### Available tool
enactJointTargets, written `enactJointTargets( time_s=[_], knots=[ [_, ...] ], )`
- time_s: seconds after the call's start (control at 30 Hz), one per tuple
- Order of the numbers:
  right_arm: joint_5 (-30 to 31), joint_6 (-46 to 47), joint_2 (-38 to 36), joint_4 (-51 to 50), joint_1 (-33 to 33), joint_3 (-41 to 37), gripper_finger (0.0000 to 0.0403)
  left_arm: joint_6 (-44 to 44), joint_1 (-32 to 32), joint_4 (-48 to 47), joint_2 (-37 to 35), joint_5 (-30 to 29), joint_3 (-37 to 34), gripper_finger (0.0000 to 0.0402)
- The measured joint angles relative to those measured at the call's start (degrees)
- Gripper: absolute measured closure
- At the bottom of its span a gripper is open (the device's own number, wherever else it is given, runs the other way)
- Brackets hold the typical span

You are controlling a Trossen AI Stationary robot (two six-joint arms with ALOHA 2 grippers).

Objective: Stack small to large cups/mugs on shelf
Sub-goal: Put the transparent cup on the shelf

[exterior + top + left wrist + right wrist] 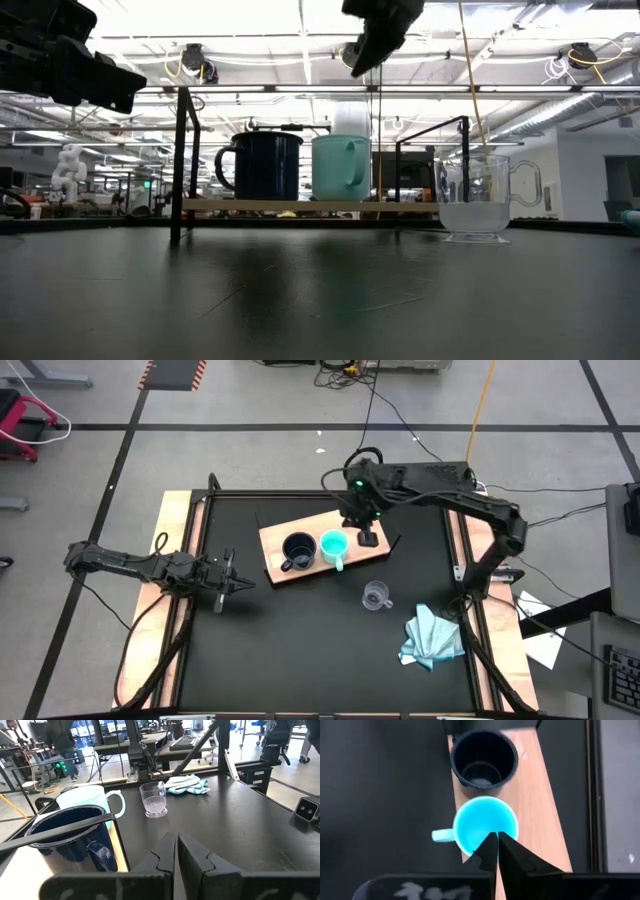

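Note:
The black mug (pixel 298 550) and the turquoise mug (pixel 333 545) stand upright side by side on the light wooden shelf (pixel 280 528). The shelf is a board raised on a black frame (pixel 300 205). The clear glass cup (pixel 376 596) stands on the black tabletop, nearer than the shelf and to its right. My right gripper (pixel 496 837) is shut and empty. It points down, well above the turquoise mug (pixel 485 822) and clear of it in the low view (pixel 365 60). My left gripper (pixel 238 582) is shut and empty, left of the shelf, above the table.
A crumpled light-blue cloth (pixel 432 638) lies on the table near its right front corner. The shelf's black frame posts (pixel 180 165) rise above the board. Bare tabletop lies between my left gripper and the glass cup (pixel 154 800).

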Motion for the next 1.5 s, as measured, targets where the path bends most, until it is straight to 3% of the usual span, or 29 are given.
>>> enactJointTargets(
  time_s=[0.27,0.7,0.87,1.23,1.5],
  knots=[
    [-5.99,3.11,-16.40,20.33,0.73,-22.34,0.0402,0.02,0.02,0.35,-0.02,-0.01,0.00,0.0378],
    [-6.16,7.24,-32.61,29.39,2.14,-48.67,0.0403,-0.31,0.02,0.28,0.00,-0.02,0.00,0.0378],
    [-11.85,9.76,-38.86,39.47,2.19,-59.07,0.0403,-0.40,0.02,0.28,0.00,-0.02,0.00,0.0378],
    [-11.83,13.41,-42.77,49.41,6.69,-70.73,0.0403,-0.42,0.01,0.26,0.00,-0.05,0.00,0.0378],
    [-8.98,12.69,-43.76,53.26,12.13,-72.52,0.0403,-0.68,0.02,0.26,0.00,-0.09,0.00,0.0378]
  ],
)
